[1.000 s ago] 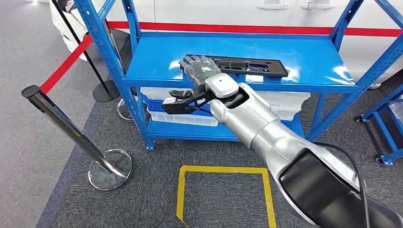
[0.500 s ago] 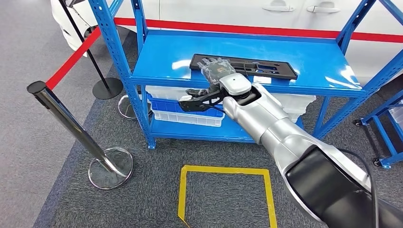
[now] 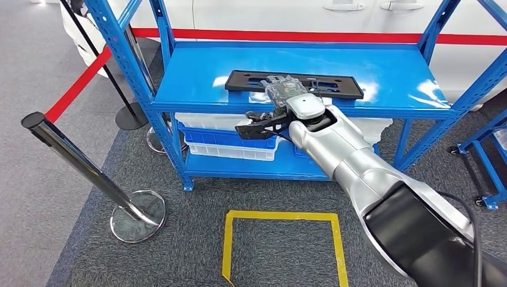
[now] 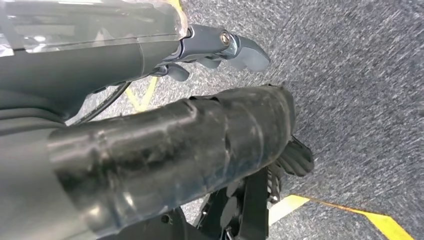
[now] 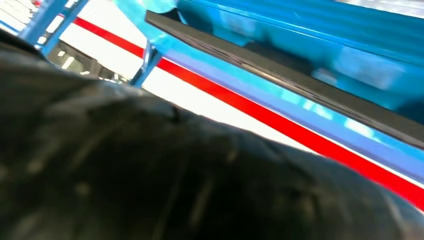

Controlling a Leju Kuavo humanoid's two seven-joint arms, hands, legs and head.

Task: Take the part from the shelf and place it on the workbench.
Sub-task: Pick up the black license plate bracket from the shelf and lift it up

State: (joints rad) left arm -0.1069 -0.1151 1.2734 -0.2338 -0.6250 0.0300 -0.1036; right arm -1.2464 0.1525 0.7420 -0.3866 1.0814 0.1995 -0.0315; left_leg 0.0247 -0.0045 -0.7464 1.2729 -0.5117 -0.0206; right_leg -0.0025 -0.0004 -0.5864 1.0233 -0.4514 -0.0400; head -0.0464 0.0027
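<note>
Part: the flat black plastic panel (image 3: 294,84) lay lengthwise on the top deck of the blue shelf (image 3: 197,78), in the upper middle of the head view, near the front edge, where I judged an arm could reach it.
Right hand: my right hand (image 3: 286,91) was moving, open and palm-down, over the panel's near edge, upper centre of the frame. The fingers were open; it did not have a hold yet.
Right wrist view: the panel's (image 5: 300,82) dark edge ran diagonally across the frame above the blurred hand cover, which suggested a low, shallow approach.
Left hand: in the left wrist view my left hand (image 4: 220,47) hung over the grey carpet (image 4: 360,75), fingers curled in with nothing in them.
Surroundings: white and blue bins (image 3: 230,140) sat on the lower deck. A chrome stanchion (image 3: 89,173) stood at lower left, and a yellow floor marking (image 3: 281,239) lay at bottom centre.
Step, in my judgement: moving the open hand into place to grasp; the lift was not yet done.
</note>
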